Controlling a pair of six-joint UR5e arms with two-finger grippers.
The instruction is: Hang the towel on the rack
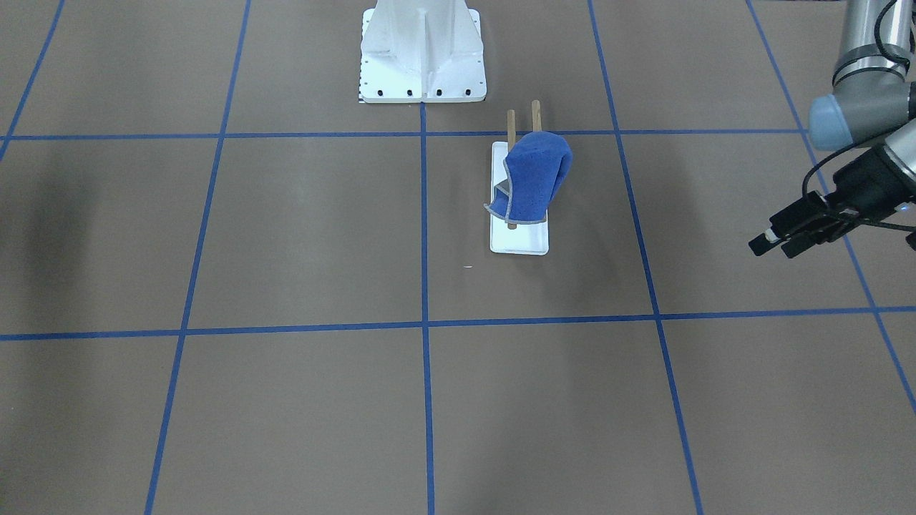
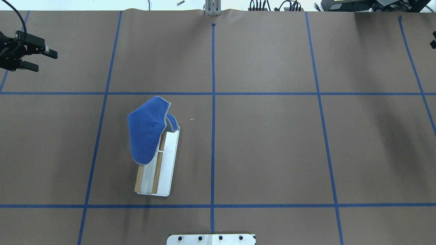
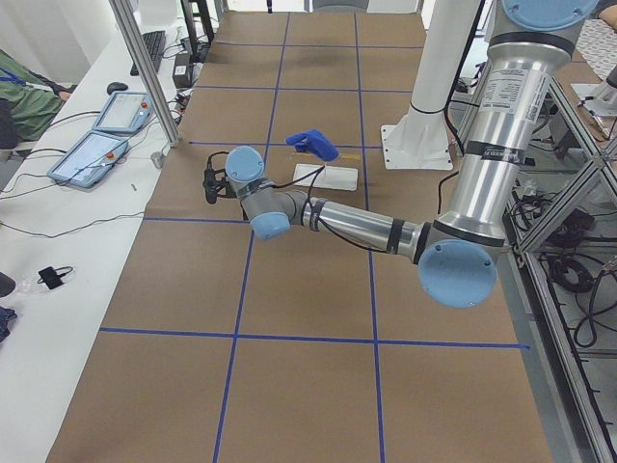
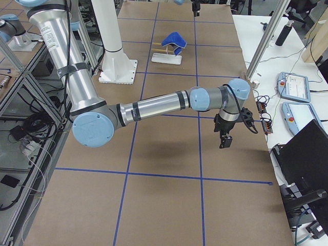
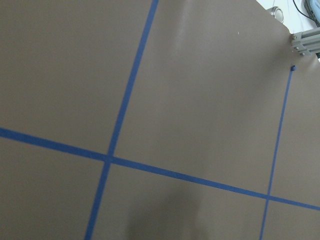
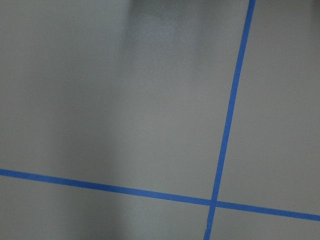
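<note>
In the overhead view, the white bolted pedestal (image 2: 211, 239) is seen at the bottom edge. Further up, left of centre, the rack (image 2: 167, 170) is stood on the table (image 2: 272, 153). The towel (image 2: 146, 136) is draped, bunched, over the upper ends of both wooden rods, with the lower rod ends left bare. At the upper left, the left gripper (image 2: 47, 61) is held spread and empty, well apart from the rack. The right gripper (image 4: 224, 143) is also open and empty.
</note>
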